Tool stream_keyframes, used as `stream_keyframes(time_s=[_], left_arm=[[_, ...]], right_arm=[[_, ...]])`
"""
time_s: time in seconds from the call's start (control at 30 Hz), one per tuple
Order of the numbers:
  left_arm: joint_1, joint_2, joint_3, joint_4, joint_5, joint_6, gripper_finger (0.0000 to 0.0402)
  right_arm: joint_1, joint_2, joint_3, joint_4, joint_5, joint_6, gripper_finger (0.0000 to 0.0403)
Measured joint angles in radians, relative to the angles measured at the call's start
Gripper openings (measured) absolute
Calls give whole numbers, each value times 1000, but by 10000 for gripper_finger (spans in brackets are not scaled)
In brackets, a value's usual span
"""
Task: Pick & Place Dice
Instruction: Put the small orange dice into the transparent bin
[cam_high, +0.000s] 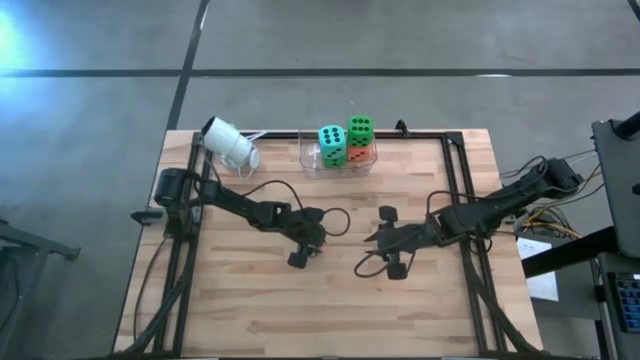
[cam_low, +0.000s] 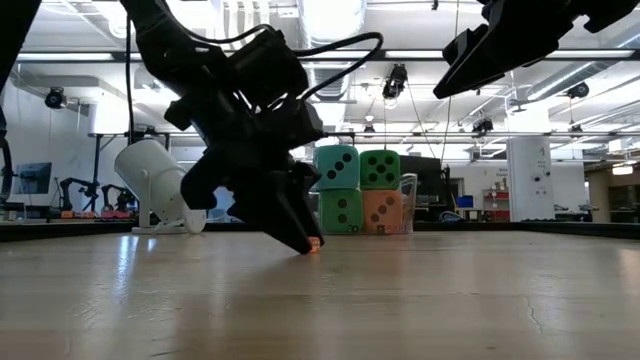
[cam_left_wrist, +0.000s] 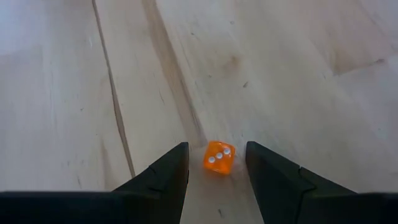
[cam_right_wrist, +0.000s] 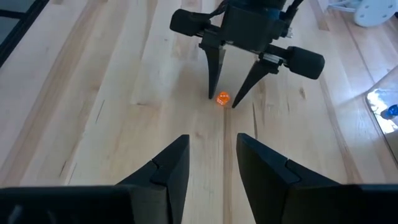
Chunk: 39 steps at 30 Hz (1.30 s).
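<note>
A tiny orange die (cam_left_wrist: 219, 158) lies on the wooden table, three white pips facing the left wrist camera. My left gripper (cam_left_wrist: 217, 171) is open and lowered over it. One fingertip stands on each side of the die, with a gap on both sides, as the right wrist view also shows for the die (cam_right_wrist: 222, 98). In the low view the left gripper's fingertips (cam_low: 303, 243) reach down to the tabletop beside the die (cam_low: 314, 246). My right gripper (cam_right_wrist: 213, 155) hangs open above the table to the right, pointing at the die, with nothing between its fingers.
A clear container (cam_high: 338, 162) at the table's far edge holds stacked big dice: teal (cam_high: 332, 145), green (cam_high: 360, 129) and orange-red (cam_high: 362, 155). A white cup (cam_high: 230, 143) lies on its side at the far left. Bare wood stretches toward the near edge.
</note>
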<state>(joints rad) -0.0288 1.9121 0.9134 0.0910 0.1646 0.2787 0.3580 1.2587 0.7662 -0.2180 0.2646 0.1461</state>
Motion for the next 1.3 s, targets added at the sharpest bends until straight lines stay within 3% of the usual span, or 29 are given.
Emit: stream_keyframes(time_s=[0.17,0.43,0.57,0.77,0.97,1.3], left_arm=[[0,0,0,-3,0,88,147],[-1,-1,0,-8,1,95,43],[2,-18,4,-21,-20,92,41],[33,-155,3,-25,-210,91,41],[141,-294,22,-55,-303,-19,41],[400,-288,123,-209,-266,-121,41]], right_arm=[[0,0,0,0,0,0,132],[0,0,0,1,0,0,126],[0,0,0,0,0,0,125],[-1,0,0,-1,0,0,130],[-1,0,0,1,0,-6,125],[-1,0,0,41,-1,-45,128]])
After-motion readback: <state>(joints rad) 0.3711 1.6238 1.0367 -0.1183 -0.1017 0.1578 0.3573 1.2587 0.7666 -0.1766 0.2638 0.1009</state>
